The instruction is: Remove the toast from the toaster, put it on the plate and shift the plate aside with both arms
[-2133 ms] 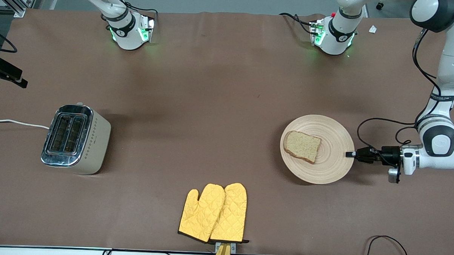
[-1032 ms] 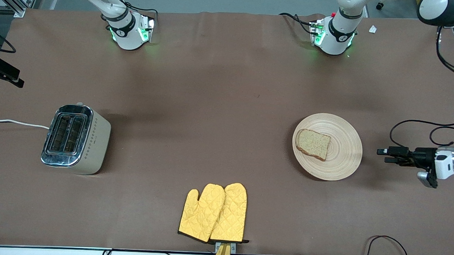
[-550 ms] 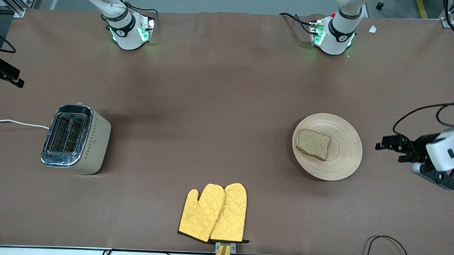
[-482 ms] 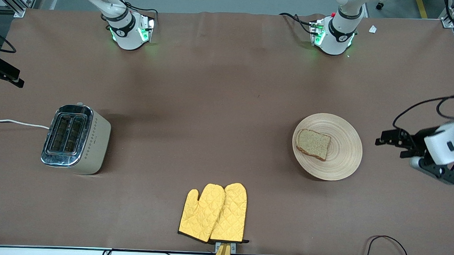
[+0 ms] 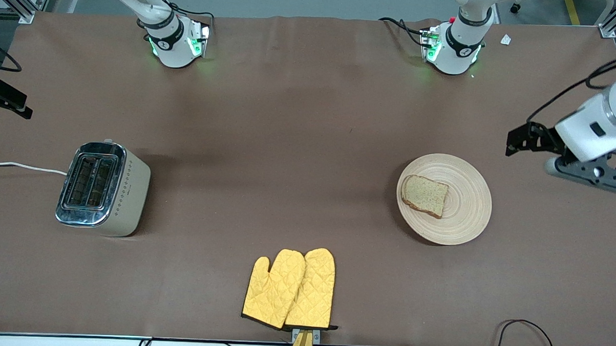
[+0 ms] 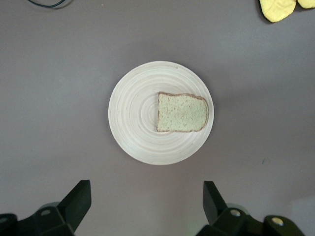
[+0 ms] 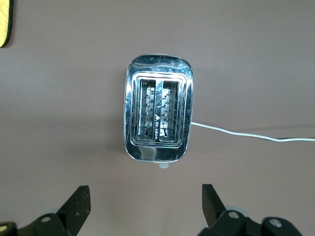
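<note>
The toast [image 5: 424,196] lies flat on the round beige plate [image 5: 465,219], toward the left arm's end of the table. The left wrist view shows the toast [image 6: 182,112] and the plate [image 6: 133,118] from above. My left gripper [image 5: 522,139] is open and empty, up in the air over bare table beside the plate and apart from its rim; its fingertips [image 6: 78,196] show wide apart. My right gripper [image 7: 145,206] is open and empty, high over the table by the toaster [image 7: 158,115].
The chrome two-slot toaster [image 5: 102,188] stands toward the right arm's end, both slots empty, with a white cord [image 5: 21,166] running off the table. Two yellow oven mitts [image 5: 289,288] lie near the front edge. Cables [image 5: 525,329] trail at the front corner.
My left gripper let go of the plate's rim, drew back toward the left arm's end and rose. The plate slid a little that way before the release, then stayed still.
</note>
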Robot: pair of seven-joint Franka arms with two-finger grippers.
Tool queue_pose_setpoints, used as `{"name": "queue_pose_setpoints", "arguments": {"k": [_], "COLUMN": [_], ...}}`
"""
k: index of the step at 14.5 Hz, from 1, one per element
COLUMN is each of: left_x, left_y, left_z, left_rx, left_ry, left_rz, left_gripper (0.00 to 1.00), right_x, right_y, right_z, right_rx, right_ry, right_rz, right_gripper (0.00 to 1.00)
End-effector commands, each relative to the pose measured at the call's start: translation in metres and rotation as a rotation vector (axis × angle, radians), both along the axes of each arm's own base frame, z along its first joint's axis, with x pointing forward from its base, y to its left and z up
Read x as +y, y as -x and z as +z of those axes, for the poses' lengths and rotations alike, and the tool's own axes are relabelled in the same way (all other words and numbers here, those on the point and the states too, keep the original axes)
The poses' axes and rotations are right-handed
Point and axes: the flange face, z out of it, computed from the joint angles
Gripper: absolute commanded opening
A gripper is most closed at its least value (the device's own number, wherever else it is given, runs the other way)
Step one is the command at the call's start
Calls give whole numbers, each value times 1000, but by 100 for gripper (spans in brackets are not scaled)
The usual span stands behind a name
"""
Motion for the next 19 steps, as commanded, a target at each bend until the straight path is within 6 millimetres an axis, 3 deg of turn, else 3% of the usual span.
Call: {"name": "queue_pose_setpoints", "arguments": {"k": [1, 7, 11, 16, 19], "left_x": [-3, 10, -4, 25, 29], "left_y": [23, 16, 14, 13, 15], "left_z": [0, 6, 2, 8, 10], "left_rx": [15, 3, -7, -18, -26], "left_ry": [-56, -46, -48, -77, -81], "left_rz": [-15, 19, -1, 87, 93], "left_gripper": [100, 100, 100, 100, 100], "right_x": [-3, -2, -2, -2, -2], "right_y": [2, 2, 2, 2, 2], "right_z": [4, 4, 3, 3, 3], "right_rx": [3, 4, 8, 8, 7], "right_ry": [16, 11, 11, 11, 9], "right_rz": [4, 4, 4, 4, 6], "right_gripper": [100, 100, 100, 100, 100]}}
